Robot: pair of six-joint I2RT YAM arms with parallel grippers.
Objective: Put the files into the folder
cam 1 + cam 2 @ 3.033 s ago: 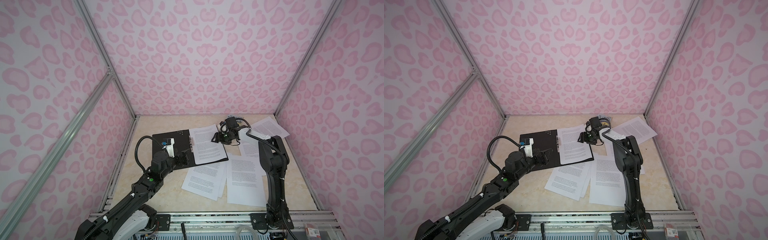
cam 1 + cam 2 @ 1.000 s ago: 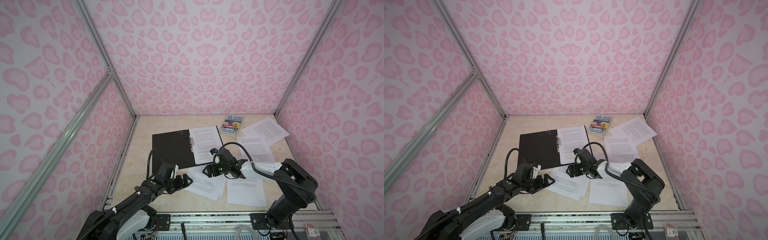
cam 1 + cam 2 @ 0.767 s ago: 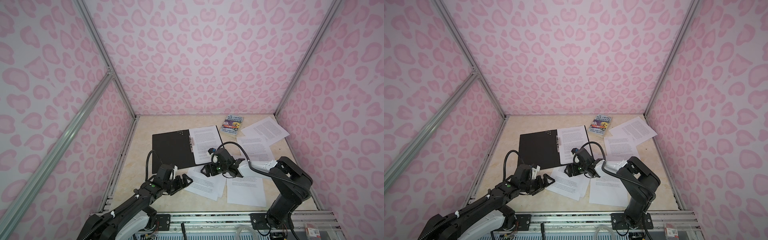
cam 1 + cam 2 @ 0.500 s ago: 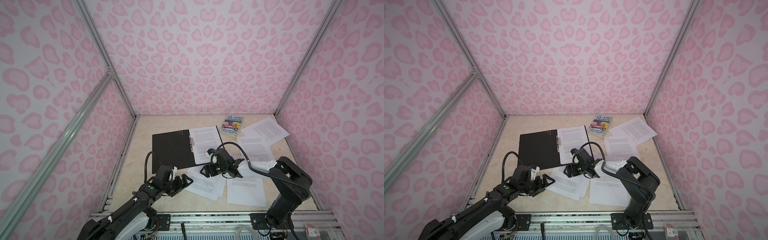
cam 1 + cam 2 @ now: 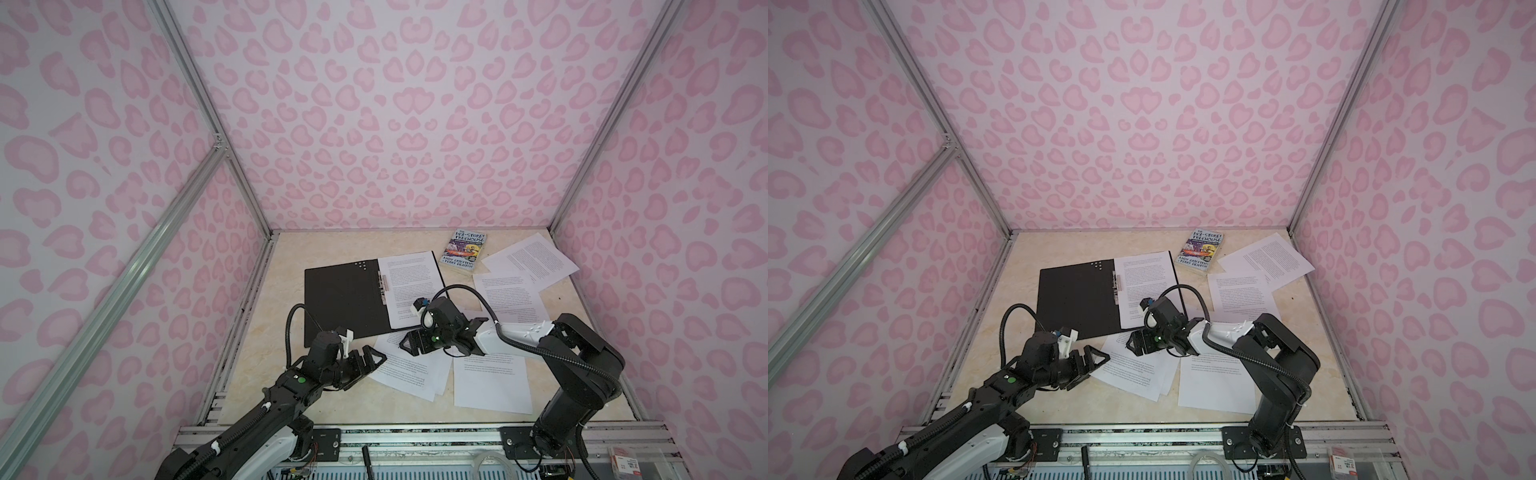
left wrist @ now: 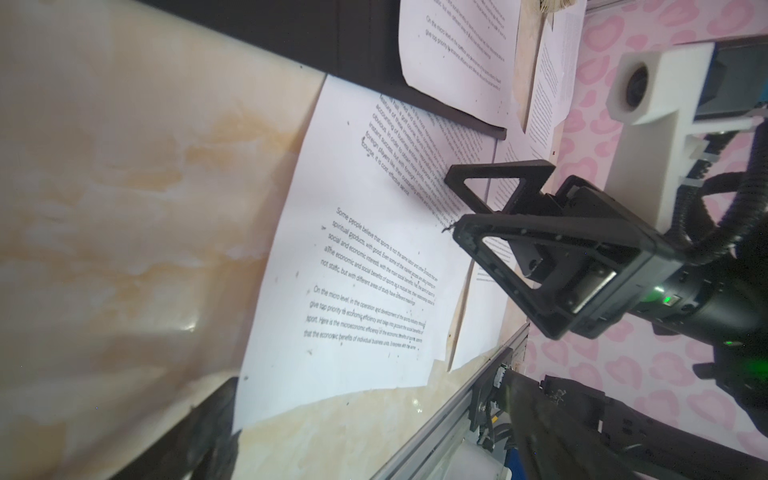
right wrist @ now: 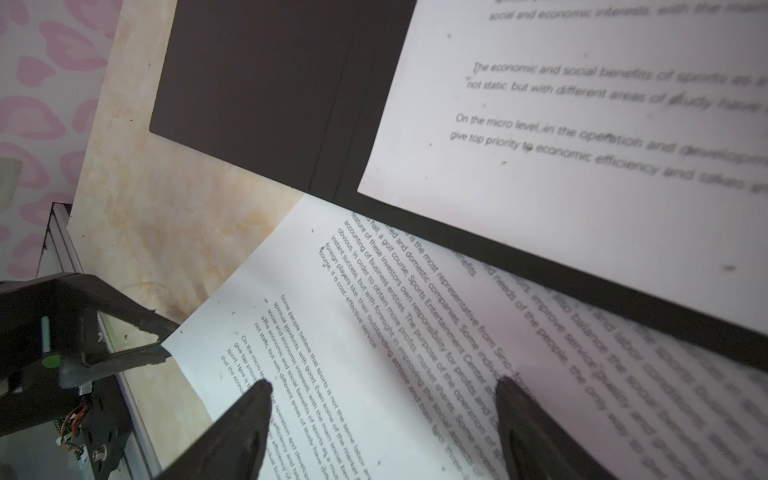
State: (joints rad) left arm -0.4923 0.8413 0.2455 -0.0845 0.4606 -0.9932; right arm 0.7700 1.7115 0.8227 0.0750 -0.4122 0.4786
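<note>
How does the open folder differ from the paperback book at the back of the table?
The folder lies open, its black inside up; the book is closed, its colourful cover up. The folder is clearly larger than the book. A printed sheet lies on the folder; nothing lies on the book. Both lie flat on the table.

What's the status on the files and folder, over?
Left end effector open, jaws astride corner of near sheet. Right end effector open, above same sheet. Folder open, one sheet inside, rest loose. Book far back, not in the way.
</note>
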